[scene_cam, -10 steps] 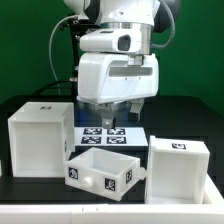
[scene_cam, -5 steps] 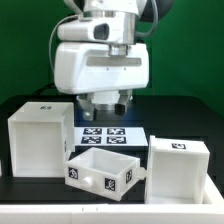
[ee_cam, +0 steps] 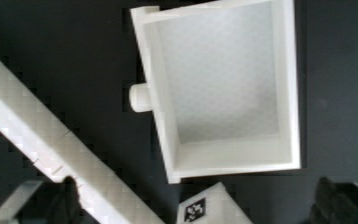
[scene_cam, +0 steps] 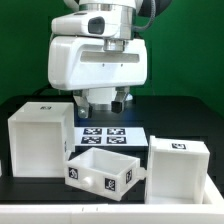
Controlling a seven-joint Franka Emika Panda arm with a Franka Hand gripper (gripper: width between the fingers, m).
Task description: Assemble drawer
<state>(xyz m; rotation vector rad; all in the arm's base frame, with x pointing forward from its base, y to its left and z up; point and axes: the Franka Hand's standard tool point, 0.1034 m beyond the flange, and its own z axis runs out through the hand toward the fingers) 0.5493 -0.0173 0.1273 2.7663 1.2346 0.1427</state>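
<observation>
Wrist view: gripper spread wide, empty; tray inside | exterior view: casing whole

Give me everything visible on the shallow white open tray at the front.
The shallow matte white plastic open-topped tray sits upright and empty on the black table. It is in front of the marker board, between the larger cube-like white casing on the exterior view's left and a white plastic box on the right. Black-and-white square tags mark its near outer walls. The wrist view shows a small knob on one wall. The open hand hangs above, touching nothing.
</observation>
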